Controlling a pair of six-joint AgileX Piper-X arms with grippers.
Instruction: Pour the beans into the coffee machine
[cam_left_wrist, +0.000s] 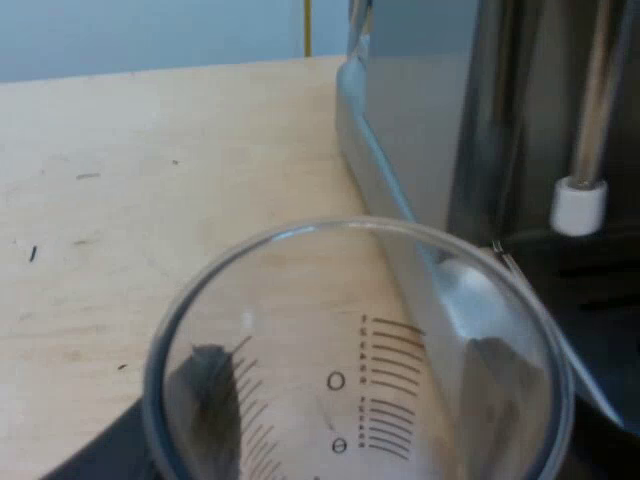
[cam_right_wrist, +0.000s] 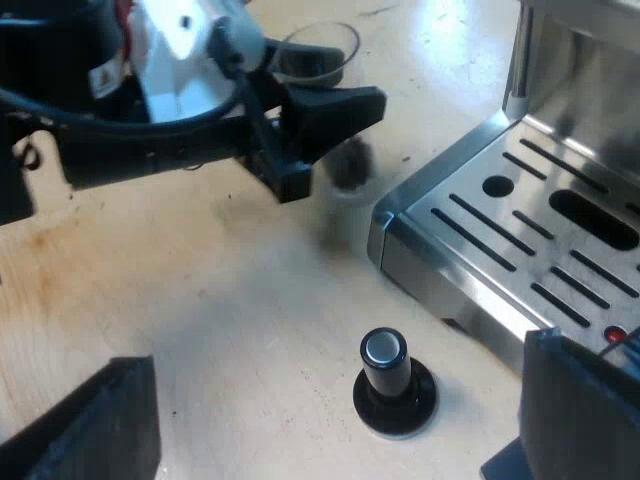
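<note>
- Left wrist view: we look down into the measuring glass, upright over the counter, just beside the side wall of the espresso machine.
- Our left gripper is at the glass, by the machine's corner; whether it grips, we cannot tell.
- Our right gripper hangs spread wide over the tamper, well apart from the glass.
- We judge the left arm nearer; the glass's way is up, to the machine's top.

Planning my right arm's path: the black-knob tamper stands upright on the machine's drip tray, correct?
Not quite. The tamper does stand upright, but on the wooden table, just off the drip tray, not on it. The right wrist view shows this.
</note>
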